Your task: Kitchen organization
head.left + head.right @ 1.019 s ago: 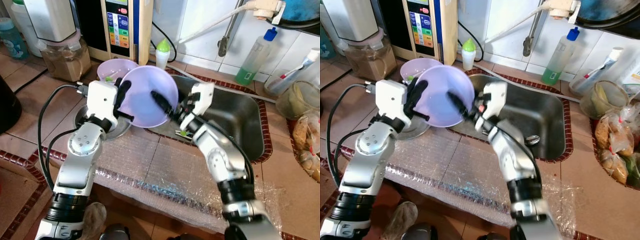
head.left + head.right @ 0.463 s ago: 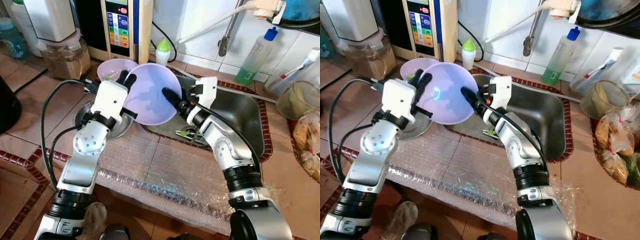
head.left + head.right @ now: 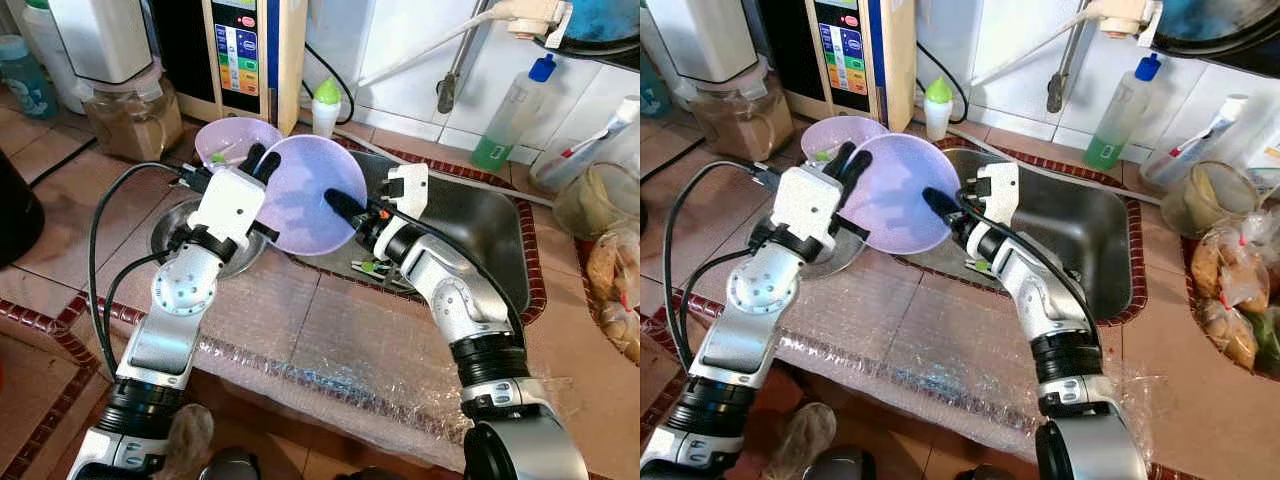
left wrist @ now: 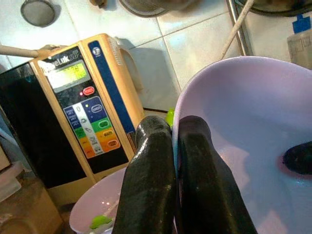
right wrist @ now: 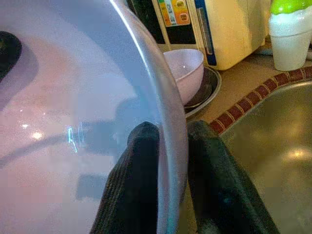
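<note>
A lilac plastic bowl (image 3: 300, 195) is held tilted on edge above the counter, at the left rim of the steel sink (image 3: 480, 235). My left gripper (image 3: 258, 160) is shut on its left rim; in the left wrist view the fingers (image 4: 151, 185) pinch that rim of the bowl (image 4: 243, 122). My right gripper (image 3: 345, 205) is shut on the bowl's right rim, one finger inside and one outside (image 5: 209, 161). A second lilac bowl (image 3: 232, 140) sits just behind on a steel plate (image 3: 168, 228), with something green in it.
A water purifier (image 3: 245, 50), a green-capped bottle (image 3: 325, 105) and a blender jar (image 3: 125, 115) line the back. A tap (image 3: 455, 65) and a soap bottle (image 3: 510, 115) stand behind the sink. Bubble wrap (image 3: 330, 350) covers the front counter. Food bags (image 3: 615, 295) lie right.
Both grippers have kept the bowl nearly in place. The right wrist has turned and the bowl's tilt has changed a little.
</note>
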You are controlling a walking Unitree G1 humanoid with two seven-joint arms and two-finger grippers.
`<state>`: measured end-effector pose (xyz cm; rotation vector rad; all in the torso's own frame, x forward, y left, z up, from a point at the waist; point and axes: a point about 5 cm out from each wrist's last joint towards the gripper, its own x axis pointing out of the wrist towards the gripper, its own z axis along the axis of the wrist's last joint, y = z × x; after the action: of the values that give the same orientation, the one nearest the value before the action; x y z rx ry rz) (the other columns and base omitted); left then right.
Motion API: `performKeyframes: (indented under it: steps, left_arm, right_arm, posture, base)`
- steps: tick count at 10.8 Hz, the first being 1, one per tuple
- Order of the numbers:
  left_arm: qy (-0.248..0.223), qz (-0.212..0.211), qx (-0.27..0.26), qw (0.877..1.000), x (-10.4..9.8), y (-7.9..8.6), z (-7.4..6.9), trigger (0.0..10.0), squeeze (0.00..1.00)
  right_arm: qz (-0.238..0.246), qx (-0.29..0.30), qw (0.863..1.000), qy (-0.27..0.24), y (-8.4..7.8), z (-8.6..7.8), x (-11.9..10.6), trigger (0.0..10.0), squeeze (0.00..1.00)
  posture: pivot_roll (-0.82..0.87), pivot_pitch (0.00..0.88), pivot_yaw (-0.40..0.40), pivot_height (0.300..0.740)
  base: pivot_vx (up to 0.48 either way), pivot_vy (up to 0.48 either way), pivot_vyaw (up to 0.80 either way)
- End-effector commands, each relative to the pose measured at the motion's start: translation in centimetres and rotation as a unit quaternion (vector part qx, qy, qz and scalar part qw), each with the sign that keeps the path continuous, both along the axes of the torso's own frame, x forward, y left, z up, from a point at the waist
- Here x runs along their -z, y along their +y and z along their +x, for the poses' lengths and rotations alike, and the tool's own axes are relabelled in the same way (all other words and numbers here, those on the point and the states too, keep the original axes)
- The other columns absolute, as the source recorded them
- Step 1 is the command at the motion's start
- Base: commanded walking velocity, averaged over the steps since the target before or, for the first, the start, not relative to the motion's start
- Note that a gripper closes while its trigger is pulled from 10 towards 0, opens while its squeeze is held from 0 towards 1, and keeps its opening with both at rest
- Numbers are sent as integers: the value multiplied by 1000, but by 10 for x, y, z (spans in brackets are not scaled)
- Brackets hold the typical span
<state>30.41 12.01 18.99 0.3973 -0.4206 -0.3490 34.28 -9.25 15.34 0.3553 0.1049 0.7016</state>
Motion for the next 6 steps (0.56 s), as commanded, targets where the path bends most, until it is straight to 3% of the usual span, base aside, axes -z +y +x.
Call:
performKeyframes:
  steps: [1, 3, 4, 5, 6]
  left_arm:
    - [-42, -4, 7, 999, -18, -3, 2, 0, 0]
    - [-46, 1, 9, 999, -16, -6, 1, 0, 0]
    - [-52, 2, 7, 999, -18, -7, 1, 1765, 0]
    - [-43, -10, 21, 999, -16, -13, 1, 9412, 0]
    - [-40, -14, 28, 999, -15, -15, 1, 10000, 1000]
  right_arm:
    - [-9, 33, 999, 17, -15, 1, 6, 0, 0]
    - [5, 58, 998, 21, -18, 4, 4, 0, 0]
    - [12, 86, 996, 21, -21, 7, 2, 0, 0]
    - [30, 120, 992, 24, -26, 12, -2, 0, 0]
    - [32, 134, 990, 23, -28, 15, -4, 0, 0]
  posture:
    - [15, 0, -57, 740]
    - [12, 0, -55, 740]
    - [10, 0, -58, 740]
    - [7, 0, -60, 740]
    - [6, 0, -62, 740]
  base:
    - [0, 0, 0]
    - [0, 0, 0]
    - [0, 0, 0]
    - [0, 0, 0]
    - [0, 0, 0]
